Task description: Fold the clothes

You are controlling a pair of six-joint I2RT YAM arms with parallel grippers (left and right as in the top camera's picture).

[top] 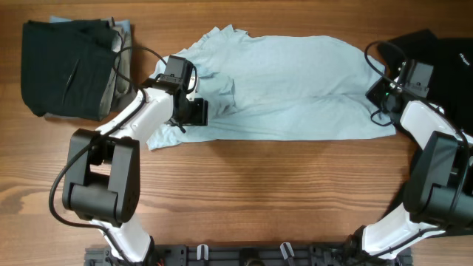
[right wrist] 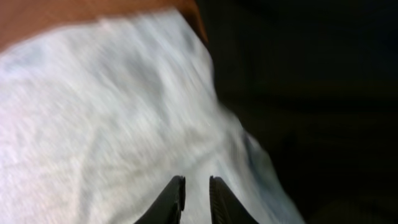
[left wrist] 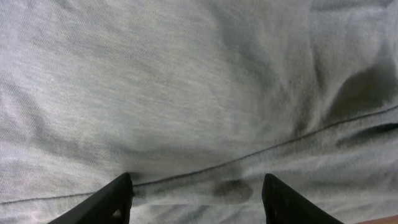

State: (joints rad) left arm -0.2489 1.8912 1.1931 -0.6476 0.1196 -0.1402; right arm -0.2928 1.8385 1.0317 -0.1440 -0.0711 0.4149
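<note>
I judge the pale light-blue cotton T-shirt (top: 288,85) spread on the wooden desk (top: 259,192) light and limp, best pinched at hems; my left claw (left wrist: 196,193) gapes empty over it, my right claw (right wrist: 197,199) is nearly closed at its right edge, hold unclear.

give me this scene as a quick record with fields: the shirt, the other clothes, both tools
main garment: light-blue T-shirt, spread sideways on the table, wrinkled
left tool: open, close over the shirt beside a seam
right tool: fingers nearly together at the shirt's opposite edge; whether fabric is pinched is unclear, as the view is blurred
stack: folded black pile at the far corner on the left arm's side
other: loose black garment by the right arm, touching the shirt's edge
</note>
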